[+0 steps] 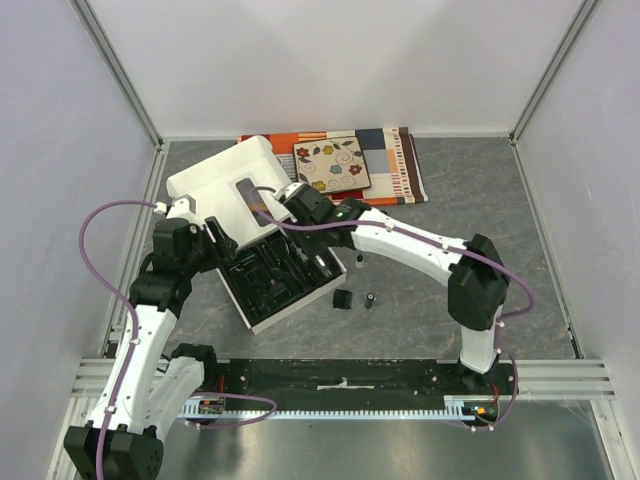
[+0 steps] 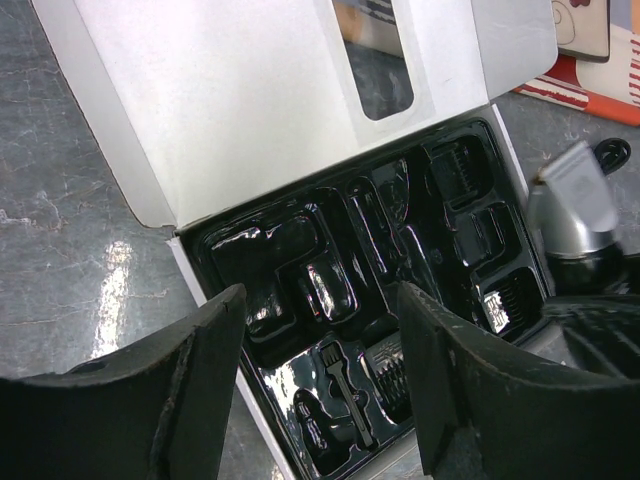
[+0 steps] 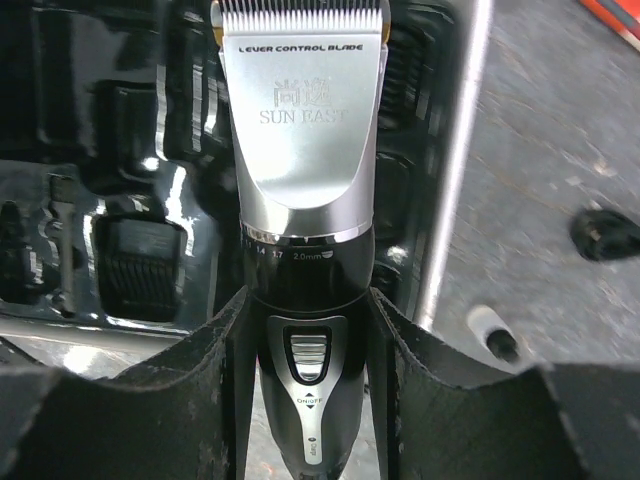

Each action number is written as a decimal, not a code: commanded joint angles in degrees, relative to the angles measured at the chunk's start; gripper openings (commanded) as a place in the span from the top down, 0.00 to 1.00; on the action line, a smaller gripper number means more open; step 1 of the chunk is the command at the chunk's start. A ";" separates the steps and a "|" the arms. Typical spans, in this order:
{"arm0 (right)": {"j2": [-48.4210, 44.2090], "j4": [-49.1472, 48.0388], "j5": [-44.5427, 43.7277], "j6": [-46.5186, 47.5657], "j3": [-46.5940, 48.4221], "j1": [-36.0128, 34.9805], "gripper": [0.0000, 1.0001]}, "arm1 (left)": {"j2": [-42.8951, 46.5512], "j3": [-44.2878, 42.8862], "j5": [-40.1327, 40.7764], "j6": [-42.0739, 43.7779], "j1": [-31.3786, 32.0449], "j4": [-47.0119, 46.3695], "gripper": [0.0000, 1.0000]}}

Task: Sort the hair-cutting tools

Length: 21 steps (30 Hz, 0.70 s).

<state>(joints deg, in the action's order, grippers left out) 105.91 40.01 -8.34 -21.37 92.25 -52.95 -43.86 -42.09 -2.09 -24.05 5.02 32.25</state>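
My right gripper (image 3: 305, 300) (image 1: 315, 258) is shut on the black lower body of the black-and-silver hair clipper (image 3: 305, 130) (image 2: 575, 200). It holds the clipper blade-forward above the right side of the black moulded tray (image 1: 262, 300) in the open white box. Comb guards (image 2: 390, 370) and a small brush (image 2: 345, 390) lie in the tray's pockets. My left gripper (image 2: 320, 300) (image 1: 222, 240) hangs open over the tray's left part, with nothing between its fingers. Two small black parts (image 1: 342, 299) (image 1: 371, 299) and a tiny cylinder (image 1: 358, 262) lie on the table right of the box.
The box's white lid (image 1: 215, 180) stands open toward the back left. A flowered tile (image 1: 332, 165) rests on a striped mat (image 1: 400, 165) at the back. White walls enclose the grey table (image 1: 480, 200) on three sides.
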 commanded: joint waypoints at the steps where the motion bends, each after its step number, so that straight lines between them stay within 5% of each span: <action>1: 3.77 -2.04 2.27 1.76 8.47 -1.89 0.66 | 0.88 0.25 -0.73 -1.70 0.43 -1.58 0.30; 21: 14.68 -4.06 1.48 -0.34 13.04 -2.86 0.61 | 0.97 0.07 -0.37 -1.96 1.14 -1.31 0.25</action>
<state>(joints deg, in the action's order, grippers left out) 120.33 39.68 -6.31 -20.36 101.36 -55.66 -43.72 -42.02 -2.07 -24.62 5.80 32.27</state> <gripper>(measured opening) 0.486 0.754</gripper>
